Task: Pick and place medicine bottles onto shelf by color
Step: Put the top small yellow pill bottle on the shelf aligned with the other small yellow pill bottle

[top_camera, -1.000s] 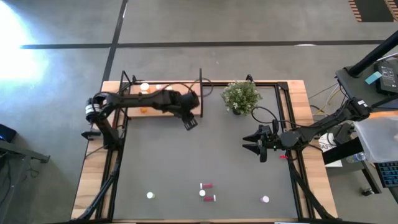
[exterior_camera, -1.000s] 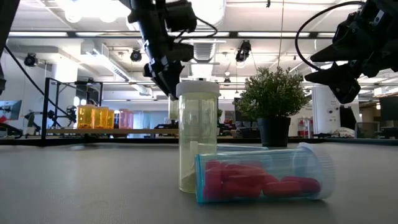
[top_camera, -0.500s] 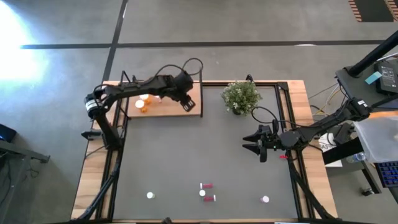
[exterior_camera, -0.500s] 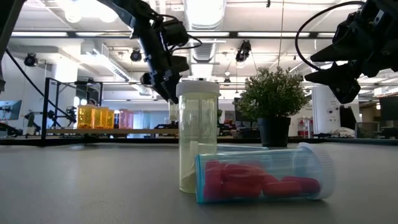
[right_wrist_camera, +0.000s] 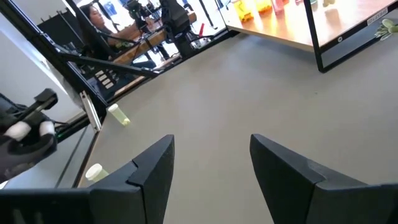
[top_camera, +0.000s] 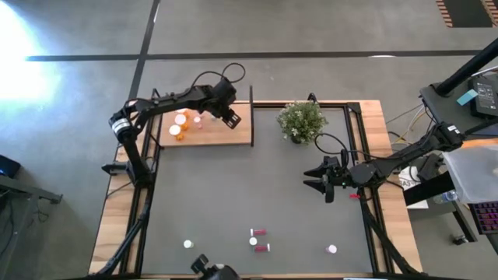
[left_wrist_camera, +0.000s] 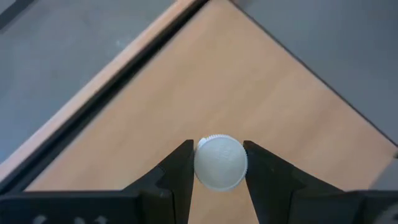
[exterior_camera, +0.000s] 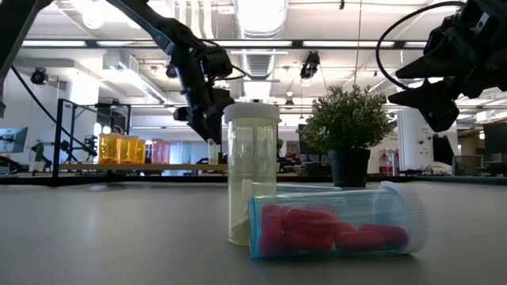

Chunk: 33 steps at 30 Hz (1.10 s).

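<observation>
From above, the left gripper (top_camera: 231, 118) has swung back over the flat wooden shelf (top_camera: 233, 137), beside two orange bottles (top_camera: 180, 126). Its wrist view shows fingers (left_wrist_camera: 178, 171) clamped on a ribbed white bottle cap (left_wrist_camera: 220, 162). The right gripper (top_camera: 316, 179) hangs spread, unmoved, near the plant (top_camera: 300, 120).

Grey concrete floor (top_camera: 311, 27) with dark lines; bright ceiling lights (exterior_camera: 257, 16); exposed ducting
</observation>
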{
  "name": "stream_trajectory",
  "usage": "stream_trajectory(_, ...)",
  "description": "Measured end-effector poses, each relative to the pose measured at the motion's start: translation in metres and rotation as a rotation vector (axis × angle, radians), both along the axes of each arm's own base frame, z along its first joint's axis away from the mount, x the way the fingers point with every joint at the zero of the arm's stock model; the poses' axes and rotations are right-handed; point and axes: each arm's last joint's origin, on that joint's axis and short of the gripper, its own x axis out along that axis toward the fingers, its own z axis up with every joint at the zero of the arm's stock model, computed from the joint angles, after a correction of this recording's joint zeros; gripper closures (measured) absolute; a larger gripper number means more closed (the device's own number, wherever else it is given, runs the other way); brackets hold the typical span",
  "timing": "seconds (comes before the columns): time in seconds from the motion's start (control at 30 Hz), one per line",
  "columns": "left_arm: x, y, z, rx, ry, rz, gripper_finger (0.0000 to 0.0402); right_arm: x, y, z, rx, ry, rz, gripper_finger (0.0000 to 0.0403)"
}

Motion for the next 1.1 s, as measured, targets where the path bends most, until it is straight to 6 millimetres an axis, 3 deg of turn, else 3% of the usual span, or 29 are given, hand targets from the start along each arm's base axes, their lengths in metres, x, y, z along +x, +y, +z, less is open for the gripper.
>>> stream_trajectory(0.7, -0.009, 0.0116, 0.0, -0.001, 0.0, 0.051, 0.029, 0.0, 0.0, 0.0, 0.0, 0.0, 0.0, 0.0202)
stream_trajectory(1.1, -0.0086, 0.0121, 0.0004, 0.0, -0.013, 0.073, 0.0267, 0.0, 0.0, 0.0, 0.0, 0.0, 0.0, 0.0202)
